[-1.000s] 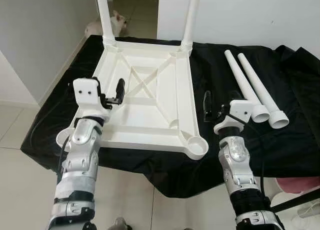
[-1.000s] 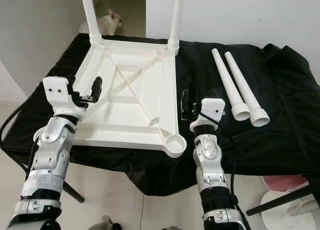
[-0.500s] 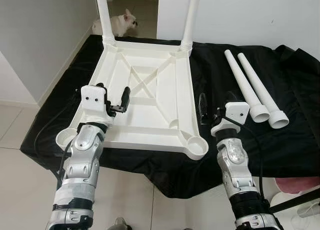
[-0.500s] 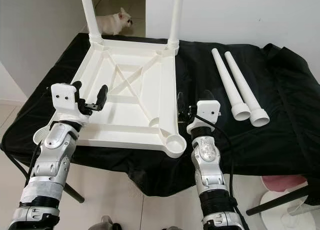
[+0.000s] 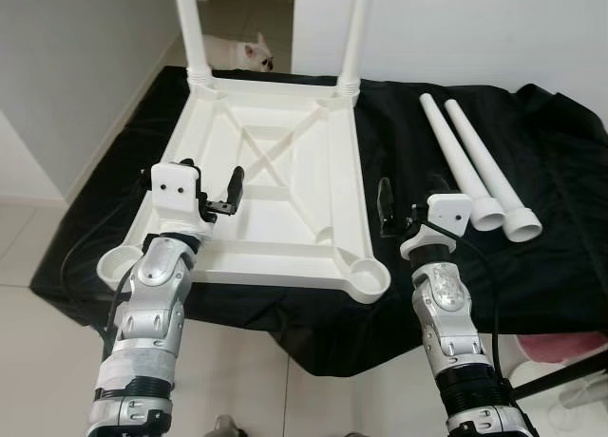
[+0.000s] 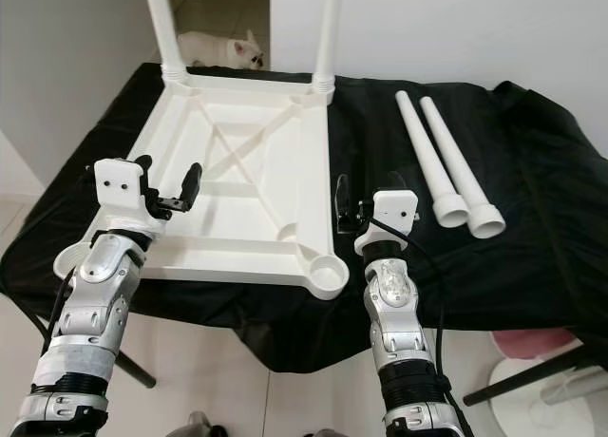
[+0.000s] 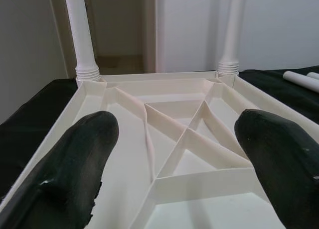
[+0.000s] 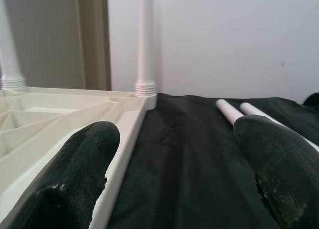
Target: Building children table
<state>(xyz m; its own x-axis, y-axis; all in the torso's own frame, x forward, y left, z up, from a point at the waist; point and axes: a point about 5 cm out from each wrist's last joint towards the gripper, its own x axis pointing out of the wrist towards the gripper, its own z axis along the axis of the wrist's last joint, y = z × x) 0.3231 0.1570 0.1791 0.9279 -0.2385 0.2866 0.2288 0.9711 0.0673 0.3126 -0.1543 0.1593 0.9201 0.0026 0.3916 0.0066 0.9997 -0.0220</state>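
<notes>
An upside-down white table top (image 5: 275, 185) lies on a black cloth (image 5: 418, 142), and everything here is placed from it. Nearest the robot, the left gripper (image 5: 209, 190) hovers over the table top's near left part, above its ribbed underside, fingers (image 7: 75, 159) spread wide and holding nothing. The right gripper (image 5: 408, 204) hangs over the cloth just beside the table top's near right edge, close to the empty round leg socket (image 5: 370, 281) at that corner; its fingers (image 8: 75, 174) are also parted and empty. A second empty socket (image 5: 121, 262) sits at the near left corner. Further right of the table top, two loose white legs (image 5: 475, 166) lie side by side on the cloth. At the table top's far corners two fitted legs (image 5: 353, 33) stand upright. Beyond the far edge, a small pale dog (image 5: 237, 52) is on the floor.
</notes>
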